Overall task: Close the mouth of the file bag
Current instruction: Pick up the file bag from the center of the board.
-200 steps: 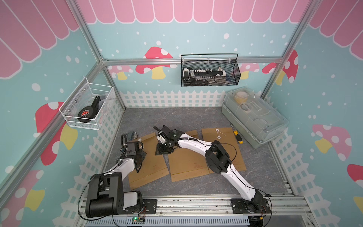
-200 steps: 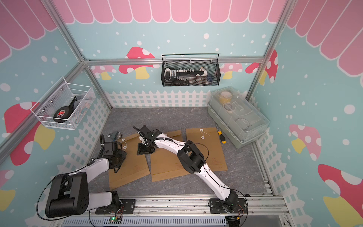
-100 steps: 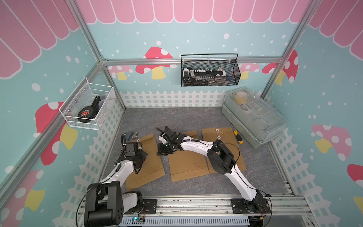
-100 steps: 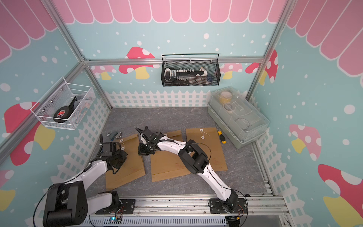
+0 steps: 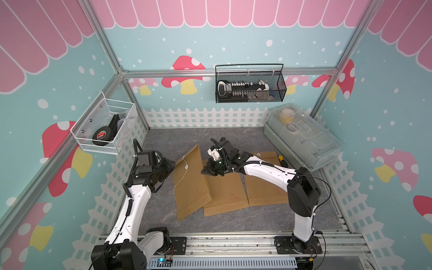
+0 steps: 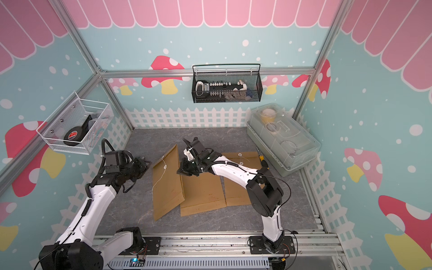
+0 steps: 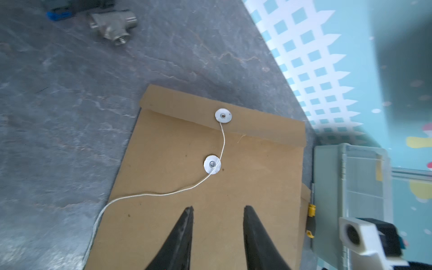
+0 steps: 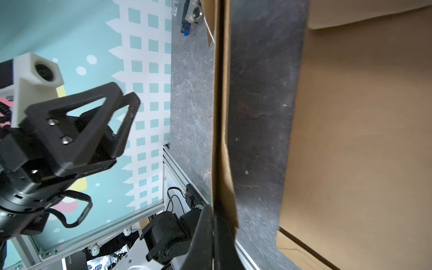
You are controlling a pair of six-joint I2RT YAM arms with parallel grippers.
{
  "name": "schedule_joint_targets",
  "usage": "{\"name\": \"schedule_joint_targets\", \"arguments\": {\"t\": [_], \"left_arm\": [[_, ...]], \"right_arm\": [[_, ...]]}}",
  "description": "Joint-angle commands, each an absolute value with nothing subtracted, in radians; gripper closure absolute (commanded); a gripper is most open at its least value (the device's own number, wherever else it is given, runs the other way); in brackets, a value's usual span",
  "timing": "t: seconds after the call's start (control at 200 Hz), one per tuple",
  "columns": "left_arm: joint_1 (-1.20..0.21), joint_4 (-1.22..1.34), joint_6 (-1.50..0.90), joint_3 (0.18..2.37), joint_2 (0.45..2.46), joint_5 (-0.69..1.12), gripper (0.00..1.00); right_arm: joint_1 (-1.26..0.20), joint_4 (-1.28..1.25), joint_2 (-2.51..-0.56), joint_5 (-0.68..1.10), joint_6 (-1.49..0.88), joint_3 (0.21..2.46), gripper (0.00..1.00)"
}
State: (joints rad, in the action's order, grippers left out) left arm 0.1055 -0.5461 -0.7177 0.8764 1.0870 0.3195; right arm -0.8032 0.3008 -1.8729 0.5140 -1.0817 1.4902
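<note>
The brown file bag (image 5: 189, 187) (image 6: 167, 184) is the leftmost of three on the grey floor, and its right edge is tipped up. My right gripper (image 5: 205, 169) (image 8: 214, 205) is shut on that raised edge, which shows edge-on in the right wrist view. In the left wrist view the bag (image 7: 233, 182) has its flap folded down. A white disc (image 7: 223, 115) sits on the flap and another disc (image 7: 212, 164) below it. The loose string (image 7: 149, 194) trails off onto the floor. My left gripper (image 5: 171, 164) (image 7: 218, 208) hangs open just left of the bag, holding nothing.
Two more file bags (image 5: 224, 189) (image 5: 266, 184) lie to the right, the nearer partly under the first. A clear plastic box (image 5: 304, 138) and a yellow screwdriver (image 5: 279, 157) sit at the far right. A metal pipe fitting (image 7: 114, 28) lies near the left fence. Wire baskets hang on the walls.
My left gripper has let go of the bag's left side, opened and risen. My right gripper has shut on the bag's right edge and lifted it.
</note>
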Motion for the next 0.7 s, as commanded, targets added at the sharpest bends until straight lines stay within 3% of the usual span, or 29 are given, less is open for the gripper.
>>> {"name": "schedule_joint_targets", "arguments": {"t": [0.0,0.16,0.42,0.695], "left_arm": [[0.036,-0.600,-0.614,0.898,1.145,0.376,0.64],[-0.119,-0.416,-0.633,0.803,1.236,0.318,0.69],[-0.237,-0.208,-0.678,0.680,1.428,0.286,0.81],[-0.276,-0.119,-0.723,0.606,1.548,0.294,0.91]], "right_arm": [[-0.759,0.370,-1.836,0.489,-1.000,1.415,1.00],[-0.705,0.283,-1.828,0.491,-0.908,1.249,1.00],[-0.669,-0.008,-1.881,0.580,-0.942,1.096,1.00],[-0.664,-0.241,-1.938,0.626,-1.048,1.022,0.86]]}}
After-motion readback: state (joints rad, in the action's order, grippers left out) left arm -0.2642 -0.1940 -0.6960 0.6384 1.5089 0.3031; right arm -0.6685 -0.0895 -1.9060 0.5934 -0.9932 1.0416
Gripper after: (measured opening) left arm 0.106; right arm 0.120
